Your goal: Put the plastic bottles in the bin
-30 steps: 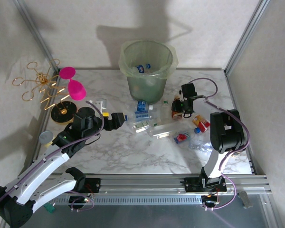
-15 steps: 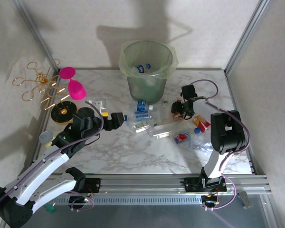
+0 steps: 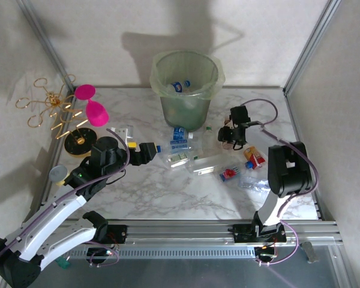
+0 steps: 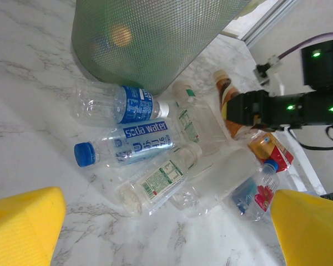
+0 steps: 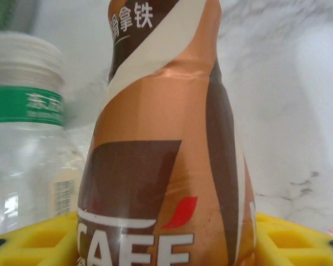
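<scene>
right gripper (image 3: 231,137): jaws astride brown coffee bottle (image 5: 161,166); firm hold or not, I cannot tell | advice: seat grip squarely; lift clear; carry over bin (image 3: 183,111) | left gripper (image 3: 151,150): spread wide; empty

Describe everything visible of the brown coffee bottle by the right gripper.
The coffee bottle wears a glossy brown, orange and cream label with white lettering and a red mark, narrowing to its neck. It sits between the right gripper's yellow fingers, beside a clear green-banded bottle, marble table behind; whether the fingers clamp it is unclear.
</scene>
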Tool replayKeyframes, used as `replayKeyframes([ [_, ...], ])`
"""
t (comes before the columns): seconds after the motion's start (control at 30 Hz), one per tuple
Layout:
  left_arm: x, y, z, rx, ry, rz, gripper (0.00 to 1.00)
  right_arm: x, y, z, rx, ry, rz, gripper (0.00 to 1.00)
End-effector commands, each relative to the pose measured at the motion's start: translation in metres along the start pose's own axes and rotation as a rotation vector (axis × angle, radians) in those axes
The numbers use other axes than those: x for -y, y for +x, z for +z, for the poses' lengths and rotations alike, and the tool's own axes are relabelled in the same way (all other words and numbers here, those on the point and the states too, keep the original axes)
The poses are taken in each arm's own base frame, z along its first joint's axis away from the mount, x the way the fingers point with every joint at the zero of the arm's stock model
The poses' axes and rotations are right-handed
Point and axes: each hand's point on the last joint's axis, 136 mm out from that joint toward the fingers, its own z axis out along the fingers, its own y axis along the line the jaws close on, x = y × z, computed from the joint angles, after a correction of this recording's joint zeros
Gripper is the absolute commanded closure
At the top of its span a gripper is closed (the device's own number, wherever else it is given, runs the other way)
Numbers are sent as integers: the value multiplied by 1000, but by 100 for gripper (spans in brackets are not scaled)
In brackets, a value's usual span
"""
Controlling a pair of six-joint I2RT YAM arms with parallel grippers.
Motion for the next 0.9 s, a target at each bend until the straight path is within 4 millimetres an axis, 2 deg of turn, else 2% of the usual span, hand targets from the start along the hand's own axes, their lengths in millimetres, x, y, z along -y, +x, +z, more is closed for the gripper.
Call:
replayKeyframes([
  [0.0,5,-2,-1,5,14,2,6,-14,-39,-56,157,-45,5,46],
  [0.07,10,-8,-5,2,14,-26,6,-25,-55,-86,235,-84,-4,46],
  [0.23,35,-33,-23,55,78,-42,6,-68,-97,-171,448,-254,-53,47],
  [0.33,36,-38,-23,91,79,-13,6,-97,-122,-211,536,-359,-86,47],
  [0.47,44,-39,-16,81,117,10,6,-133,-158,-246,621,-452,-135,47],
  [0.57,50,-37,-11,80,146,38,6,-154,-185,-248,637,-472,-164,47],
  [0.7,41,-30,-5,87,122,71,6,-180,-213,-221,610,-450,-206,47],
  [0.87,32,-22,1,73,98,76,5,-206,-235,-190,573,-459,-201,47],
])
